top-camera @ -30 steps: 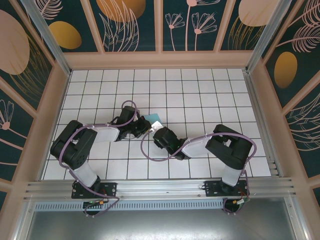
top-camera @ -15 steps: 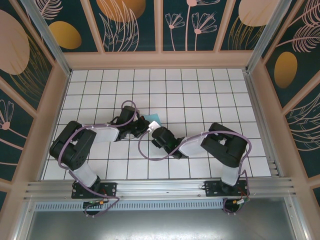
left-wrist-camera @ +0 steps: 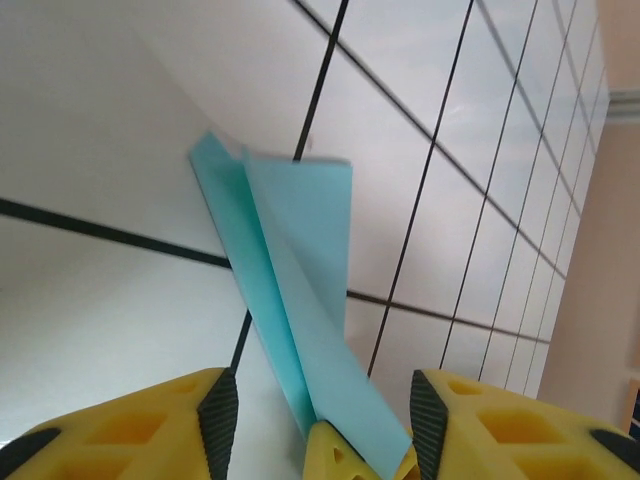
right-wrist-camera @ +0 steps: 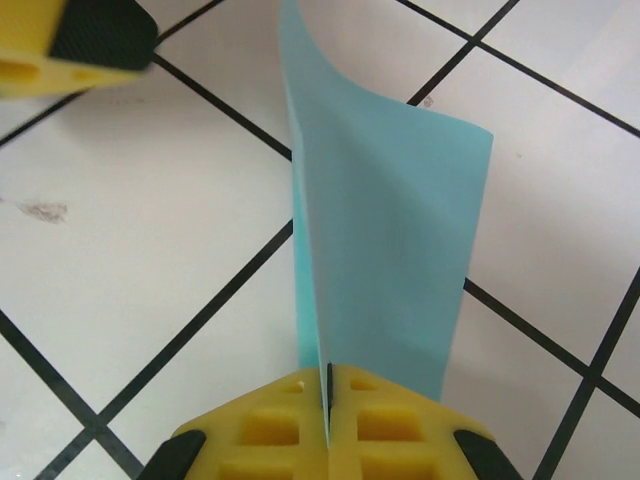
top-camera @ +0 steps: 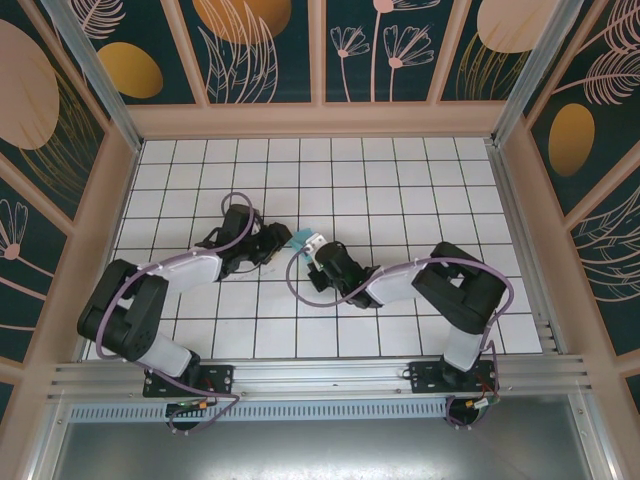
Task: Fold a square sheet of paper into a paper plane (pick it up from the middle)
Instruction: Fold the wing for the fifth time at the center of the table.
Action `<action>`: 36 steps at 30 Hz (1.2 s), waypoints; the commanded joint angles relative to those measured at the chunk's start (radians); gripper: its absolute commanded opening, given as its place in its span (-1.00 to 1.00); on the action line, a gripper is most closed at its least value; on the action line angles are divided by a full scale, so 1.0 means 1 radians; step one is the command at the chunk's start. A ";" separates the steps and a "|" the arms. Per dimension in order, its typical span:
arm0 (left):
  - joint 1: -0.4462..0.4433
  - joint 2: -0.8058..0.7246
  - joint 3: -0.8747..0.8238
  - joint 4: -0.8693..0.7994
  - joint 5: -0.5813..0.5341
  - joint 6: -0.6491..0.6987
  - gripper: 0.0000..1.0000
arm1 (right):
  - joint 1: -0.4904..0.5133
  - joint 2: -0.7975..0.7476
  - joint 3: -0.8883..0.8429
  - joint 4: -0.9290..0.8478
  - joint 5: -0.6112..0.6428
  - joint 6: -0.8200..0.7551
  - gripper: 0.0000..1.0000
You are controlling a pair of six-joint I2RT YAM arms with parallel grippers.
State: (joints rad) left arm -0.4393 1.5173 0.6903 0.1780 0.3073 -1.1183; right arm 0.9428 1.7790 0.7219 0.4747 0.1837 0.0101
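Observation:
The square sheet of paper [top-camera: 299,238] is light blue and folded into a slim, creased strip like a paper plane, held up over the white tiles at mid-table. My right gripper [right-wrist-camera: 328,385] is shut on its near end, and the paper [right-wrist-camera: 390,220] rises edge-on from the closed jaws. My left gripper [left-wrist-camera: 322,415] is open, its black pads [left-wrist-camera: 218,415] standing either side of the paper [left-wrist-camera: 300,260] without touching it. In the top view the left gripper [top-camera: 282,243] and right gripper [top-camera: 314,247] face each other across the paper.
A white grid-tiled table [top-camera: 400,180] is ringed by pinkish walls [top-camera: 320,120] with patterned panels. The left gripper's yellow finger [right-wrist-camera: 90,40] shows at the upper left of the right wrist view. An aluminium rail [top-camera: 320,375] runs along the near edge.
The left gripper has opened and let go of the paper, its arm swinging left. The right gripper has closed on the paper.

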 commanded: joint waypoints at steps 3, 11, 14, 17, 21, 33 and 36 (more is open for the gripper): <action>0.005 -0.047 -0.049 -0.002 -0.027 0.013 0.07 | -0.051 -0.042 -0.014 0.019 -0.199 0.105 -1.00; -0.004 -0.056 -0.132 0.172 0.057 -0.010 0.01 | -0.109 -0.018 -0.001 0.027 -0.356 0.196 -1.00; -0.016 -0.038 -0.141 0.204 0.078 -0.011 -0.07 | -0.126 -0.003 0.006 0.030 -0.405 0.227 -1.00; -0.031 -0.016 -0.150 0.248 0.092 -0.024 -0.15 | -0.139 0.019 0.018 0.026 -0.451 0.254 -1.00; -0.048 0.019 -0.152 0.295 0.106 -0.039 -0.23 | -0.147 0.053 0.034 0.028 -0.501 0.287 -1.00; -0.068 0.092 -0.155 0.368 0.134 -0.057 -0.39 | -0.181 0.109 0.053 0.030 -0.595 0.350 -1.00; -0.070 0.107 -0.155 0.377 0.136 -0.058 -0.42 | -0.192 0.121 0.055 0.028 -0.622 0.358 -1.00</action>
State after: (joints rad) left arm -0.5034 1.6058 0.5457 0.5098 0.4225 -1.1687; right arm 0.7620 1.8668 0.7555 0.4980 -0.3908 0.3447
